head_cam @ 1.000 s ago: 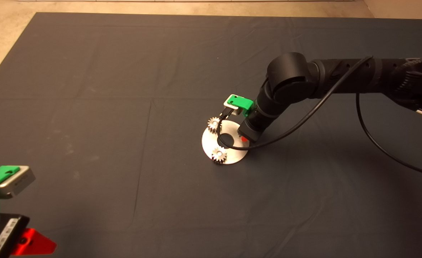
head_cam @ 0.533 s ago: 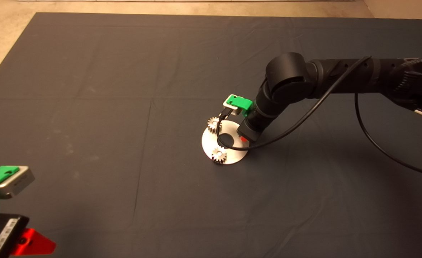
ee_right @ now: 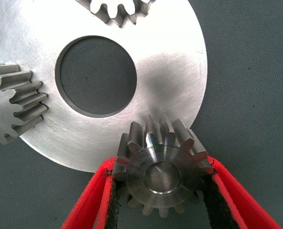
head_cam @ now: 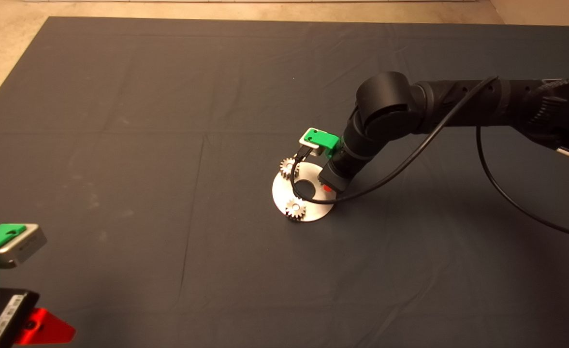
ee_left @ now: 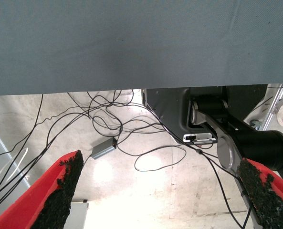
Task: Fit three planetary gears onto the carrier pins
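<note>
The shiny round disc [head_cam: 308, 209] lies mid-mat, with two planetary gears seated on its rim, one at the far left [head_cam: 289, 167] and one at the near side [head_cam: 295, 209]. The carrier pins themselves are covered. My right gripper [head_cam: 328, 186] hangs over the disc's right rim. In the right wrist view it [ee_right: 160, 177] is shut on a third gear [ee_right: 153, 148], held flat at the edge of the disc [ee_right: 174, 67]. A round metal face fills that gear's centre. The other two gears [ee_right: 15, 109] [ee_right: 117, 12] show there too. My left gripper [head_cam: 28, 328] is parked at the lower left, open [ee_left: 160, 191].
The right arm's black cable [head_cam: 410, 154] loops down over the disc's centre hole. The left wrist view shows the mat's edge [ee_left: 131, 86], tangled cables [ee_left: 112, 129] on the floor and the robot's base [ee_left: 236, 138].
My right gripper has edged slightly to the left over the disc's rim, the gear still in it. The left arm has not moved.
</note>
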